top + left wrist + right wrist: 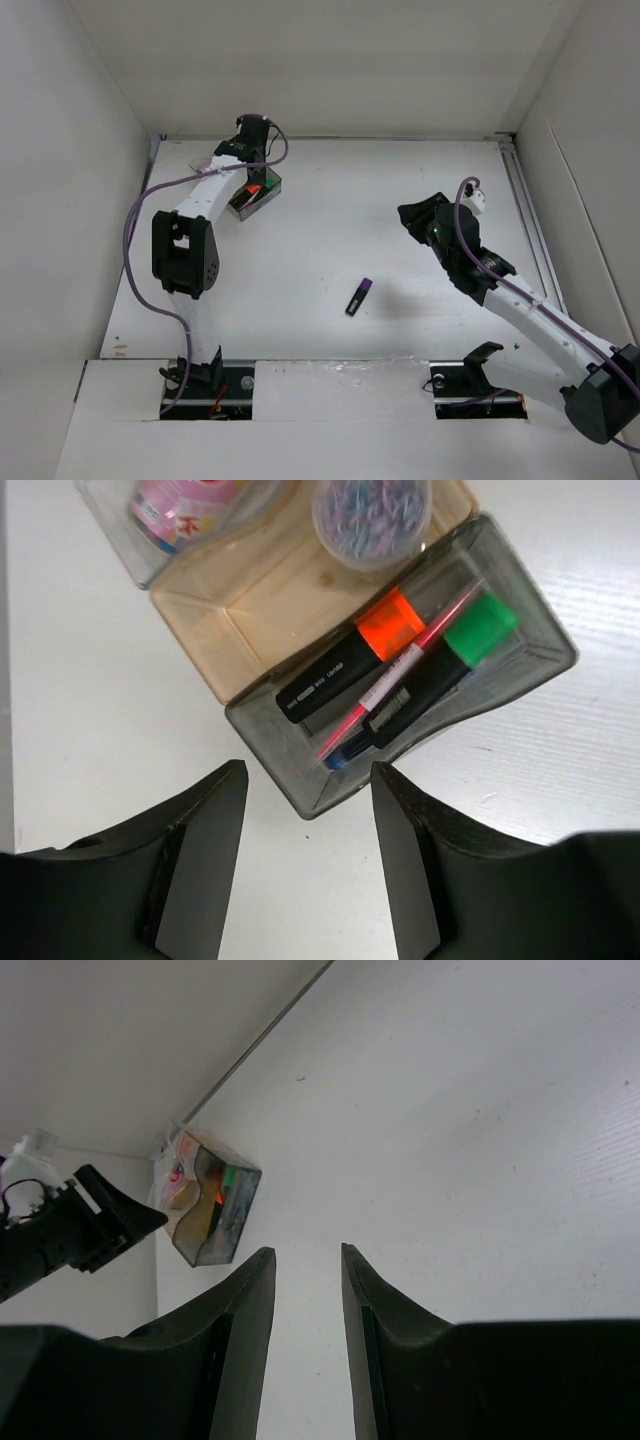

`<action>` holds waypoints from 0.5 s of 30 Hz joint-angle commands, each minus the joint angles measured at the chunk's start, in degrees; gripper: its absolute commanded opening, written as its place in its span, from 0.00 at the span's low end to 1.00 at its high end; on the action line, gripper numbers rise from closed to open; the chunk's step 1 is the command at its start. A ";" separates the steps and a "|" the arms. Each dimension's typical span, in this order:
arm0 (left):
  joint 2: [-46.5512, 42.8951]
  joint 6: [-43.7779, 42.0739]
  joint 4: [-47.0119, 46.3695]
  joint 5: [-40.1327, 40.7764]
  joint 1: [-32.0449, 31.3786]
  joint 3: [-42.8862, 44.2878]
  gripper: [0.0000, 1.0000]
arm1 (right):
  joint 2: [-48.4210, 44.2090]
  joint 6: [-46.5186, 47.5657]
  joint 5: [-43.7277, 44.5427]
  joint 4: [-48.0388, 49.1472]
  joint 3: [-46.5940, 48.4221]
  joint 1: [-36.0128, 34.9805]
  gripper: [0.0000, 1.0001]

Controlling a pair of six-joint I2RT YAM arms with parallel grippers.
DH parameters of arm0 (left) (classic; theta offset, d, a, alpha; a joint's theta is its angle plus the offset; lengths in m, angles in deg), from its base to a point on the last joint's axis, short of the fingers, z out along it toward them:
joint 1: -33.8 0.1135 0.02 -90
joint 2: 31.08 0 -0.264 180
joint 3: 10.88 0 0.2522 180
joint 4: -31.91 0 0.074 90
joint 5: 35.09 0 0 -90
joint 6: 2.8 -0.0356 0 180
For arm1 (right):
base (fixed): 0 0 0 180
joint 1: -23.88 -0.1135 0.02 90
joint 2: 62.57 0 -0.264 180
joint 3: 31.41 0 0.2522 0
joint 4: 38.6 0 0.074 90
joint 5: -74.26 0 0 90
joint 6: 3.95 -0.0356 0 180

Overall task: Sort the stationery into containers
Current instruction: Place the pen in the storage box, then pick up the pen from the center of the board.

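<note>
The clear divided container point(190, 645) stands at the back left of the table point(261, 193). Its grey-tinted compartment holds an orange-ended highlighter point(350, 660), a green-ended highlighter point(455, 655), a pink pen point(400, 670) and a bluish pen point(345, 752). A pink-topped bottle point(175, 510) stands in a far compartment. The tan compartment between them has a tub of paper clips in it. My left gripper point(308, 775) hovers open over the container's near corner, nothing between its fingers. A purple-ended highlighter point(359, 296) lies alone mid-table. My right gripper point(415, 218) hangs open and empty to the right of it.
A round clear tub of coloured paper clips point(370, 515) sits at the container's far side. White walls close in the table at the back and on both sides. The container point(205, 1215) shows small and far off in the right wrist view.
</note>
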 commanded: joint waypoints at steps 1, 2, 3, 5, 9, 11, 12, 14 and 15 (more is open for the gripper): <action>-8.08 1.76 -2.64 2.81 -3.52 -0.44 0.49 | 0.43 0.26 -0.09 2.58 0.82 0.29 0.38; -9.48 1.76 -3.17 2.29 -4.85 -1.32 0.48 | 0.43 0.26 0.43 2.58 0.82 0.29 0.38; -12.11 2.46 -3.17 2.28 -6.34 -2.11 0.45 | 0.43 0.26 0.44 2.58 0.82 0.29 0.38; -14.23 3.25 -3.79 1.32 -11.70 -4.92 0.44 | 0.43 0.26 0.96 2.58 0.82 0.29 0.35; -19.59 8.07 -5.62 -0.34 -21.01 -14.48 0.39 | 0.43 0.78 1.22 2.58 0.82 0.29 0.03; -22.67 10.88 -9.92 -4.02 -26.79 -23.10 0.37 | -0.45 0.26 2.71 2.58 0.12 0.29 0.00; -23.38 12.29 -11.77 -5.00 -28.92 -26.00 0.37 | -1.32 -0.26 4.29 2.58 0.11 0.29 0.00; -23.38 17.12 -15.10 -5.01 -33.31 -31.96 0.37 | -2.12 -0.79 5.00 2.58 -0.50 0.29 0.00; -23.38 18.36 -16.69 -5.53 -38.04 -33.74 0.41 | -2.90 -0.80 5.01 2.58 -0.50 0.29 0.00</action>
